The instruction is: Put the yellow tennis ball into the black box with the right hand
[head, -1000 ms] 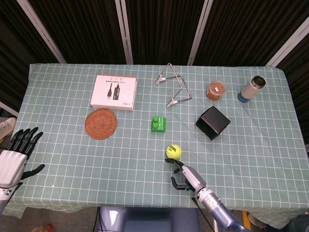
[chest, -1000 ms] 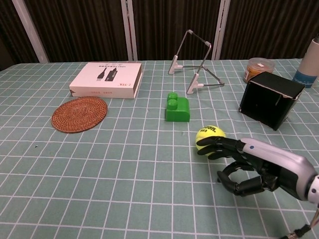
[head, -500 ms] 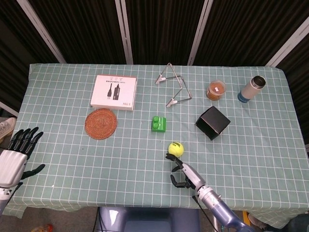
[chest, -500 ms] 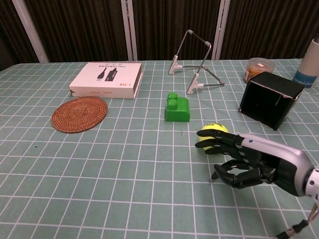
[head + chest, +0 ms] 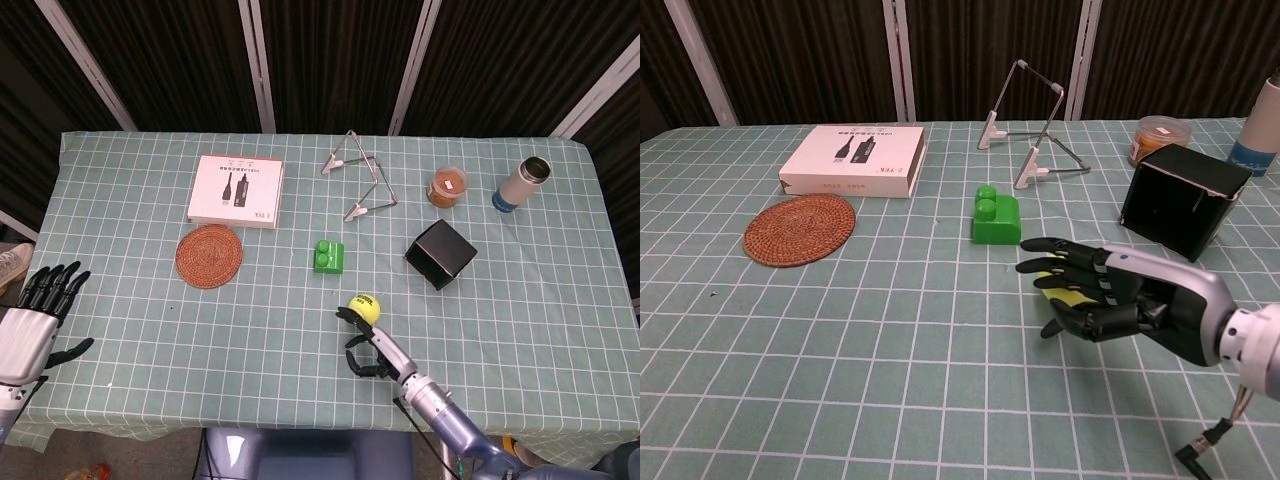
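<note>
The yellow tennis ball [image 5: 363,306] lies on the green checked cloth, near the front middle of the table. My right hand [image 5: 368,345] reaches up to it from the front edge, fingers spread around its near and left sides. In the chest view the right hand [image 5: 1110,300] covers most of the ball [image 5: 1068,297], and only slivers of yellow show between the fingers. The fingers are apart, not closed round the ball. The black box [image 5: 441,253] stands to the ball's right and farther back, also visible as the black box [image 5: 1180,200]. My left hand [image 5: 35,315] hangs open off the table's left edge.
A green block [image 5: 328,257] sits just behind and left of the ball. A woven coaster [image 5: 209,255], a white carton [image 5: 236,190] and a wire stand [image 5: 358,180] lie farther back. An orange-lidded jar [image 5: 448,186] and a bottle [image 5: 521,184] stand at the back right.
My right hand has moved forward and leftward, so its fingers now wrap in front of the ball. The ball has shifted slightly away from the front edge. The left hand stayed still.
</note>
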You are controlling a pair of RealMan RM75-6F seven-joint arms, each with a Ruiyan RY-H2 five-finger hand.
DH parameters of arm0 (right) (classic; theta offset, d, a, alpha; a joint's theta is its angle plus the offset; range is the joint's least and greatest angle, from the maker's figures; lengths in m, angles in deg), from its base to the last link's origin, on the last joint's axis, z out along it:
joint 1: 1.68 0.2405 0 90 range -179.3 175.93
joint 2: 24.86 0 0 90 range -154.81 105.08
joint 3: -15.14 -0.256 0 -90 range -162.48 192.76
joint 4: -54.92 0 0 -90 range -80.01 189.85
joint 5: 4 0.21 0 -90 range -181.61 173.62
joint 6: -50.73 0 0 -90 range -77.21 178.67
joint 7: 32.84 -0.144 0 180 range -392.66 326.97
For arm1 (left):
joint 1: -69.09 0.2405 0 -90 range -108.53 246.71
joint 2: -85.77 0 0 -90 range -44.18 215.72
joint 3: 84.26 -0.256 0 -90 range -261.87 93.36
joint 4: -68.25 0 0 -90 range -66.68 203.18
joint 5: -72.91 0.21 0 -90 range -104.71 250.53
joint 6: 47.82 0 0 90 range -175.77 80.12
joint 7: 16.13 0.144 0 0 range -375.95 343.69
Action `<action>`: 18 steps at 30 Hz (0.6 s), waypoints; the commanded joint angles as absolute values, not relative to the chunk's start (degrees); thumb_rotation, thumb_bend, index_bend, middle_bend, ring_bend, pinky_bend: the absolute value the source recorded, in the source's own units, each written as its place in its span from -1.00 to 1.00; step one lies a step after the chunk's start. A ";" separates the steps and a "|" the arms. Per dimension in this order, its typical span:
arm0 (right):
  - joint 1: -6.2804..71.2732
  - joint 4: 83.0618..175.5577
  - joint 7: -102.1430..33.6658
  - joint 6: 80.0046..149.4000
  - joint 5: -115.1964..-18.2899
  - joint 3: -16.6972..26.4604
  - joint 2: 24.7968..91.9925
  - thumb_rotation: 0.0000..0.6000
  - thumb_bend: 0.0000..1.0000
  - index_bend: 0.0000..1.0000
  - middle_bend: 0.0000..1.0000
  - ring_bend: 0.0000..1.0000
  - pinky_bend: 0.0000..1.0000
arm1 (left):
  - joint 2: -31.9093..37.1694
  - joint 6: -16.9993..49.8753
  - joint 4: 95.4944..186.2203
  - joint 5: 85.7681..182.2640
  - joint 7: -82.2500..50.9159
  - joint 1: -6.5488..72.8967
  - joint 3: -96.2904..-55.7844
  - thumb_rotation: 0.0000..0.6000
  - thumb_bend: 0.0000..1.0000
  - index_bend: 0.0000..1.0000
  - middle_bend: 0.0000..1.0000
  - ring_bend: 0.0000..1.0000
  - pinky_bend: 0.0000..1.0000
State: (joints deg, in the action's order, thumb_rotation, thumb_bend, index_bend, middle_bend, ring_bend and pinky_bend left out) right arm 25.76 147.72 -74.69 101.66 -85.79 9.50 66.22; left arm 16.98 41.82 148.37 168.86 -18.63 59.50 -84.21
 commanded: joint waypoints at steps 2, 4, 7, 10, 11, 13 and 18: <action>26.56 145.47 -76.37 101.65 -84.93 8.27 67.64 1.00 0.24 -1.00 -0.81 -0.86 -0.43 | 16.92 41.62 148.42 168.67 -18.45 59.45 -84.15 1.00 -0.80 -1.00 -1.00 -1.00 -0.88; 26.61 144.95 -76.26 101.87 -84.62 8.02 67.91 1.00 0.24 -1.00 -0.81 -0.86 -0.46 | 16.88 41.45 148.41 168.50 -18.38 59.40 -84.08 1.00 -0.80 -1.00 -1.00 -1.00 -0.88; 26.60 144.13 -76.33 102.46 -83.91 7.56 68.69 1.00 0.24 -1.00 -0.81 -0.86 -0.47 | 16.82 40.92 148.36 167.98 -18.38 59.25 -83.92 1.00 -0.80 -1.00 -1.00 -1.00 -0.88; 26.81 143.38 -77.08 102.42 -83.37 7.15 69.11 1.00 0.24 -1.00 -0.81 -0.86 -0.48 | 16.81 40.58 148.36 167.76 -18.37 59.13 -83.85 1.00 -0.80 -1.00 -1.00 -1.00 -0.88; 26.90 143.13 -77.26 102.31 -83.26 7.08 69.17 1.00 0.24 -1.00 -0.81 -0.86 -0.49 | 16.81 40.51 148.36 167.70 -18.36 59.11 -83.84 1.00 -0.80 -1.00 -1.00 -1.00 -0.88; 27.10 142.38 -77.98 102.23 -82.87 6.58 69.33 1.00 0.24 -1.00 -0.81 -0.86 -0.51 | 16.77 40.33 148.34 167.50 -18.30 59.05 -83.76 1.00 -0.80 -1.00 -1.00 -1.00 -0.88; 27.80 140.75 -80.56 101.88 -82.17 5.10 69.71 1.00 0.24 -1.00 -0.81 -0.86 -0.55 | 16.60 39.79 148.26 166.97 -18.08 58.89 -83.58 1.00 -0.80 -1.00 -1.00 -1.00 -0.88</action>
